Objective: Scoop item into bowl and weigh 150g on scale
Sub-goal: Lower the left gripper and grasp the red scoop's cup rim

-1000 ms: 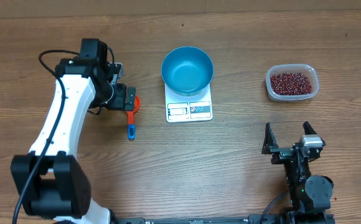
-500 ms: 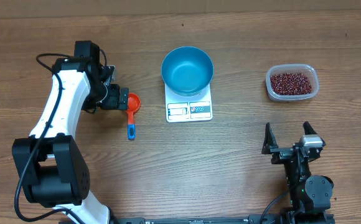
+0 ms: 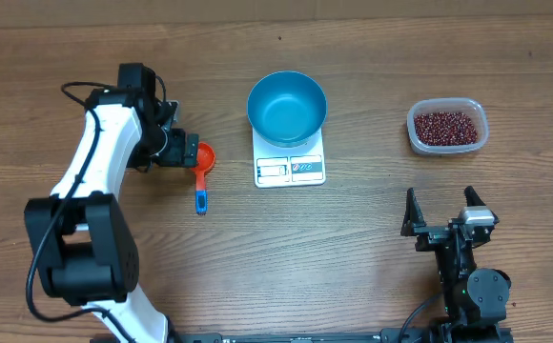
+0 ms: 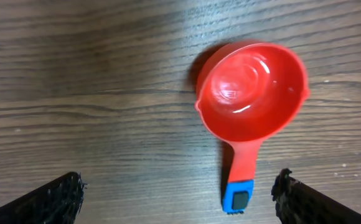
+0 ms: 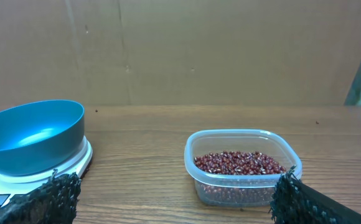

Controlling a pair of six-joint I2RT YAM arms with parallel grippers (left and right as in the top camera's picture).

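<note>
Beans (image 3: 445, 125), small and dark red, lay heaped in a clear plastic tub (image 3: 416, 136) at the right of the wooden table (image 3: 353, 248) in the overhead view. The blue bowl (image 3: 287, 108) stood well apart from them, near the middle of the table. It sat on the far part of the white scale (image 3: 290, 169), whose display and buttons showed on the near edge. A red scoop (image 3: 201, 176) with a blue handle end lay flat on the table left of the scale, close to it but not touching. The left gripper (image 3: 193, 152) hung at the scoop's cup, reaching in from the left. The right gripper (image 3: 439, 202) stood at the near right of the table, its fingers spread wide and holding nothing.

From the left wrist, the scoop lay mouth up on the wood, the inside of its cup bare shiny red. Its handle ran toward the bottom of the picture. The two black fingertips showed in the lower corners, spread wide to either side of the handle and apart from it.

From the right wrist, the tub of beans sat right of centre. The bowl rested on the scale at the left edge, and a cardboard wall (image 5: 180, 50) stood behind the table. The fingertips sat in the bottom corners, wide apart, with nothing between them.
</note>
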